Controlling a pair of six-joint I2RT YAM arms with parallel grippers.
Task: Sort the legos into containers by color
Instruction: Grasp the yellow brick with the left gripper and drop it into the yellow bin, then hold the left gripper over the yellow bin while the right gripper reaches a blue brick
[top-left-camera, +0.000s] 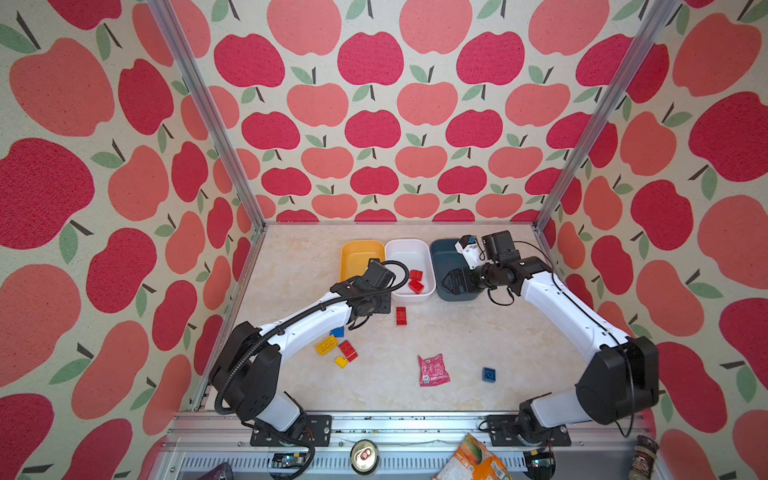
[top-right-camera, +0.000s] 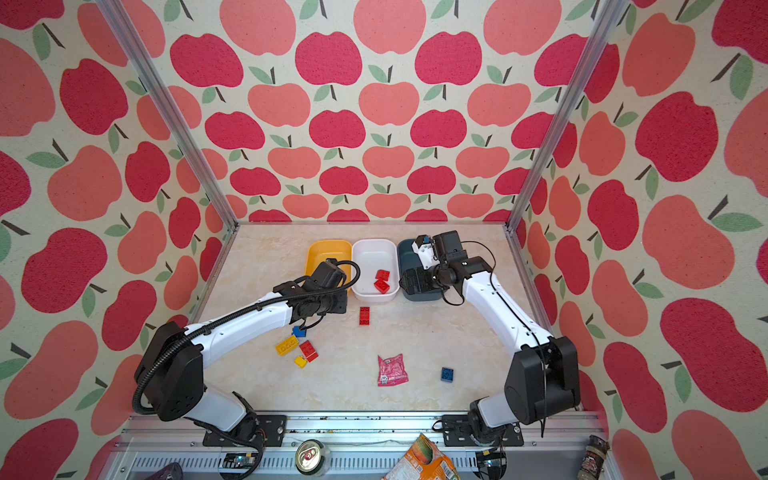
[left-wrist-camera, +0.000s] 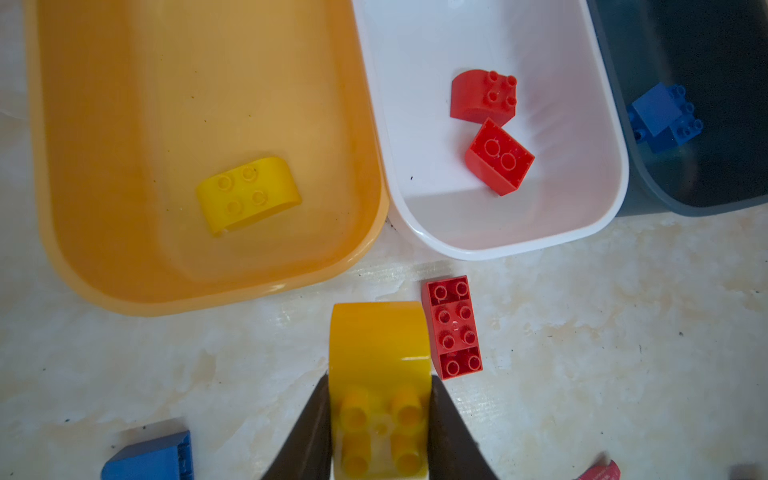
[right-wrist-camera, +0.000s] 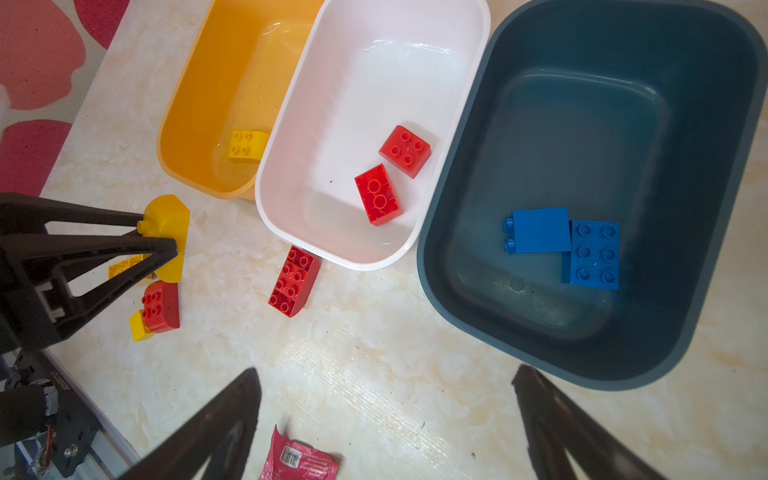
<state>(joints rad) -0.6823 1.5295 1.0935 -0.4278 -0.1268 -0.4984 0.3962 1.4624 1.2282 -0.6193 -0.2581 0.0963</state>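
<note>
While a blue lego (top-left-camera: 488, 374) and a pink packet (top-left-camera: 433, 370) are lying near the front edge, and a loose cluster of legos (top-left-camera: 326, 345) is sitting by the left arm, the left gripper (left-wrist-camera: 379, 378) is pinching a curved yellow lego (left-wrist-camera: 380, 340) between narrow jaws, beside a long red lego (left-wrist-camera: 452, 327). Its arm is reaching forward, short of the yellow bin (left-wrist-camera: 208, 286), which is holding one yellow piece (left-wrist-camera: 248, 193). The right gripper (right-wrist-camera: 386, 372) is hanging over the near edge of the dark bin (right-wrist-camera: 457, 311), jaws spread wide and empty, arm bending inward. The white bin (left-wrist-camera: 498, 245) is holding two red pieces (left-wrist-camera: 484, 97), and the dark bin two blue pieces (right-wrist-camera: 594, 253).
</note>
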